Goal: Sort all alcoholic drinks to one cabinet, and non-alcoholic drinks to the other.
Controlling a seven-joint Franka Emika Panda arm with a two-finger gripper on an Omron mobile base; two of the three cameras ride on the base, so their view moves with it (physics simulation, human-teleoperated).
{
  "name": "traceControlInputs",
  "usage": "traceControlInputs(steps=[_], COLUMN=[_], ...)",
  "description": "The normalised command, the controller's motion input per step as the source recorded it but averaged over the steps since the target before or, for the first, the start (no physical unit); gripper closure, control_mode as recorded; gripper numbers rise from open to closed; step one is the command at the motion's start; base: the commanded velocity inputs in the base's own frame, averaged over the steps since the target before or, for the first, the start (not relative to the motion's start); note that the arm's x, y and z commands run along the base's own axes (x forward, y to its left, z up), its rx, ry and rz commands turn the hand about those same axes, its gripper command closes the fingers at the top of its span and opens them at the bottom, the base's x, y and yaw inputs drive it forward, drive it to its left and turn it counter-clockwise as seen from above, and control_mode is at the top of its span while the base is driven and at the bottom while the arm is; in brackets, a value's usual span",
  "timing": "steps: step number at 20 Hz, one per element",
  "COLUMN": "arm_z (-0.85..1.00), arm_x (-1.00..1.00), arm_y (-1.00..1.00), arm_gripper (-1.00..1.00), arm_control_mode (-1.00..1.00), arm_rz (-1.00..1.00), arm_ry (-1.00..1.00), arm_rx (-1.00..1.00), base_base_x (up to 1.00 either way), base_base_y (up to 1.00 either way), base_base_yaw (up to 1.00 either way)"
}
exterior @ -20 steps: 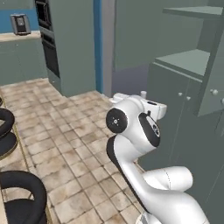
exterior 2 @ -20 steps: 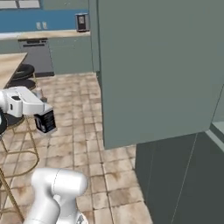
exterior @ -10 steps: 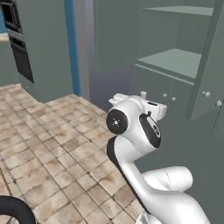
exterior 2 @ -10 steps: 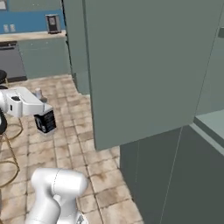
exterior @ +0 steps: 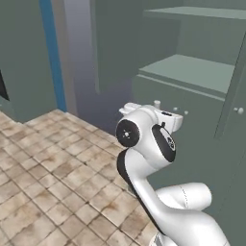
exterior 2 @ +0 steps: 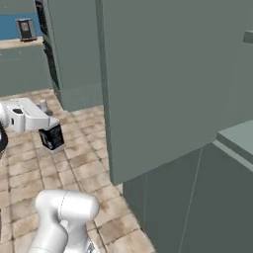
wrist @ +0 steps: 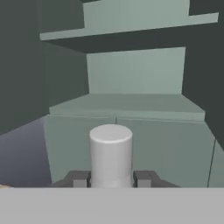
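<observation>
The floor [exterior: 53, 178] is beige-brown stone tile, and grey-green cabinets ring the room. Straight ahead stands an open grey-green cabinet [wrist: 131, 70] with bare shelves inside; its flat lower shelf [wrist: 127, 105] sits above a pair of shut lower doors [wrist: 153, 148]. In the right base view a large grey-green cabinet door [exterior 2: 163, 84] hangs swung open over the floor, and a light surface [exterior 2: 17, 43] runs along the blue far wall.

The square clear bottle with a black label [exterior 2: 52, 137] hangs below the white hand, above the tiled floor, well short of the cabinet. From the hand view its round grey cap [wrist: 110, 153] stands upright.

The fingers [wrist: 111, 179] are closed against the bottle, one dark fingertip [wrist: 79, 179] on each side of the cap, holding it.
</observation>
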Motion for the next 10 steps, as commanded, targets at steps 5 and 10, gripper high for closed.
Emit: traceControlInputs(steps=[5,10], arm_z=[0.00,0.00], arm_x=[0.00,0.00], arm_y=[0.00,0.00], arm_gripper=[1.00,1.00], arm_control_mode=[1.00,1.00], arm_rz=[0.00,0.00], arm_ry=[0.00,0.00], arm_rx=[0.00,0.00], base_base_x=[0.41,0.39], base_base_y=[0.07,0.13], base_base_yaw=[-0.31,-0.33])
